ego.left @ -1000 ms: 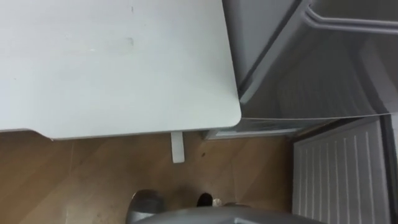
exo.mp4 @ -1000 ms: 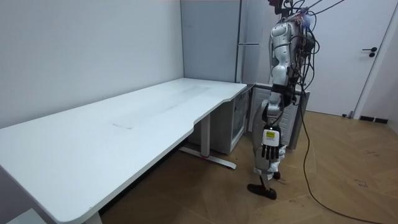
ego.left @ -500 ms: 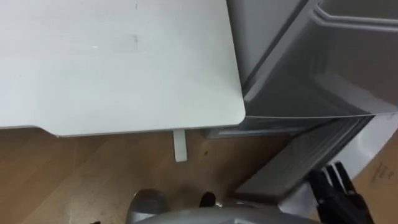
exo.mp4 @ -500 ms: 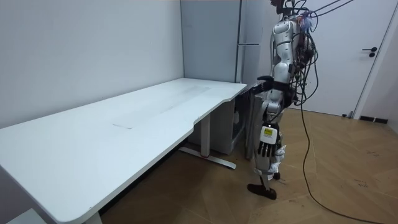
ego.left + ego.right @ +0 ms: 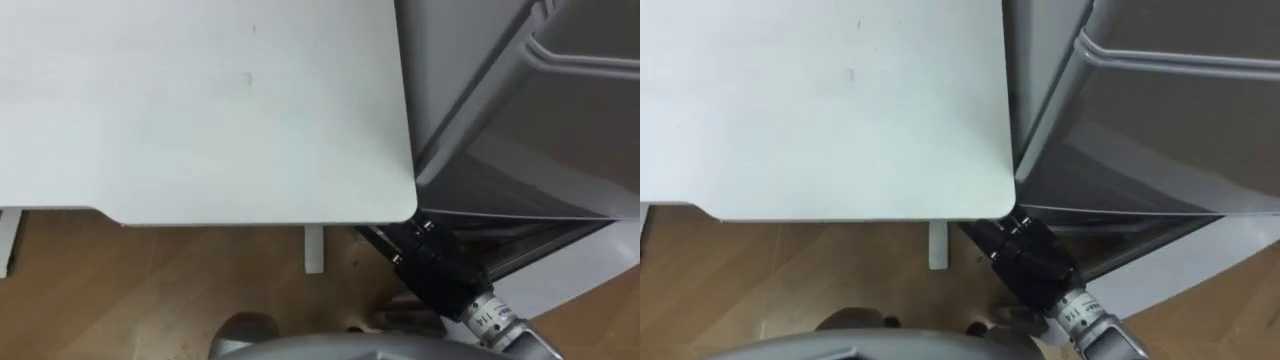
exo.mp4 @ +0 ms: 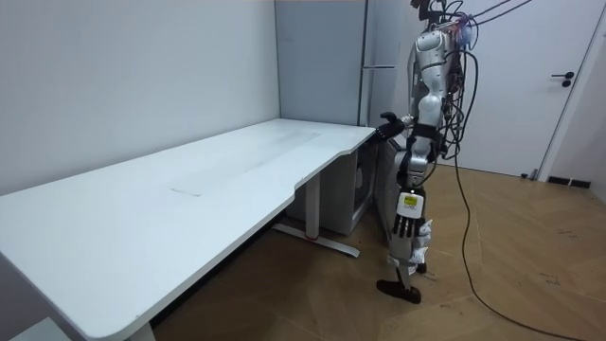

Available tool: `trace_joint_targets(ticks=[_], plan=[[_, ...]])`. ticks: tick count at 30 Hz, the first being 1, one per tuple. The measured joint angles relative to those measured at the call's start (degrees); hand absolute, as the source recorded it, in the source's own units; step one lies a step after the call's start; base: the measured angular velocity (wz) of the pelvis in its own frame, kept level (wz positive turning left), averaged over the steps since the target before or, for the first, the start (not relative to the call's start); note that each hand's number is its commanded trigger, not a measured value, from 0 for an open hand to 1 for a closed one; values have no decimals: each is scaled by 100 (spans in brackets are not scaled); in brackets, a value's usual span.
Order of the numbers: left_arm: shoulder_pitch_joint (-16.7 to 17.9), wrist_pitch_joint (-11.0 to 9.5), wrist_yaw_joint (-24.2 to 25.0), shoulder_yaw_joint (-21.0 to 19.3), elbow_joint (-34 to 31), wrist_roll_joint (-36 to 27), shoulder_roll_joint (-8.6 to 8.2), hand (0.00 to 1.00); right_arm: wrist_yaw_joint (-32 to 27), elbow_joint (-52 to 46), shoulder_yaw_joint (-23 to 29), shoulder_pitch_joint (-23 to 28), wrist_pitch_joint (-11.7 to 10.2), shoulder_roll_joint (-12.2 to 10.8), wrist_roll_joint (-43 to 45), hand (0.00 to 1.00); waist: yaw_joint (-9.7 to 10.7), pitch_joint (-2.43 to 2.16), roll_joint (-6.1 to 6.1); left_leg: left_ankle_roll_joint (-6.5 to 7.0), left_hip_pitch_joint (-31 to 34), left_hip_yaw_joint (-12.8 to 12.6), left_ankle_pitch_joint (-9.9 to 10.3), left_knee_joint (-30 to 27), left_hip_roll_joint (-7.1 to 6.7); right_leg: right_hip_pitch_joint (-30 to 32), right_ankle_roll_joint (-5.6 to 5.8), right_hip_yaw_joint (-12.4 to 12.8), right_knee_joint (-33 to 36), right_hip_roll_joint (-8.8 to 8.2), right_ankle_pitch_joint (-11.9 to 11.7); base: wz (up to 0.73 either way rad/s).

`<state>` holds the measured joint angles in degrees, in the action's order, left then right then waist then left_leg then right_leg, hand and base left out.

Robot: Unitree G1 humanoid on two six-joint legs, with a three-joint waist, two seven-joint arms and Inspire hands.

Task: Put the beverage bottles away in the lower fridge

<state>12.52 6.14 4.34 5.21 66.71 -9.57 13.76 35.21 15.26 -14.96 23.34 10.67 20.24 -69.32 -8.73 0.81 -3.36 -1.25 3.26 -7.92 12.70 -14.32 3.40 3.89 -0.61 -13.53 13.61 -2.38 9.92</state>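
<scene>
Standing at the far end of the big white tabletop (image 5: 200,100), the robot looks down at its rounded corner. The tabletop is bare and flat. In the eye views it lies to the robot's left.

Next comes the tall grey fridge (image 5: 470,70). It stands just beside the tabletop, right against the tabletop's right edge. The low fridge door (image 5: 560,268) is down past the tabletop's corner. It looks a little open, with a dark gap between it and the fridge.

The brown wood floor (image 5: 150,290) shows below the tabletop's near edge. A white table leg (image 5: 315,250) comes down to the floor, just under that edge and close to the corner.

The right robot hand (image 5: 432,268) is black. It reaches in low, right under the tabletop's corner, at the edge of the low fridge door. I cannot tell if this robot hand is open or closed, or if it touches the door.

In the room view the left robot hand (image 6: 405,220) hangs down by the robot's side, lower than the tabletop and well away from it. Its fingers are loose and straight.
</scene>
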Motion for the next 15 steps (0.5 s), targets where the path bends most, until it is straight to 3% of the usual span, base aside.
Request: trace_joint_targets(ticks=[5,15], plan=[[-182,103,-44,-1,85,-9,20,0,14,0,106,-2,59,5,37,0,-82,15,120,2,-4,-14,13,38,15,6,4,-6,4,17,-16,-2],[-180,78,-205,-170,106,-206,17,0,185,3,123,-5,59,100,269,0,-71,-2,135,-19,-80,-97,4,83,45,1,-18,67,0,52,-5,-4]])
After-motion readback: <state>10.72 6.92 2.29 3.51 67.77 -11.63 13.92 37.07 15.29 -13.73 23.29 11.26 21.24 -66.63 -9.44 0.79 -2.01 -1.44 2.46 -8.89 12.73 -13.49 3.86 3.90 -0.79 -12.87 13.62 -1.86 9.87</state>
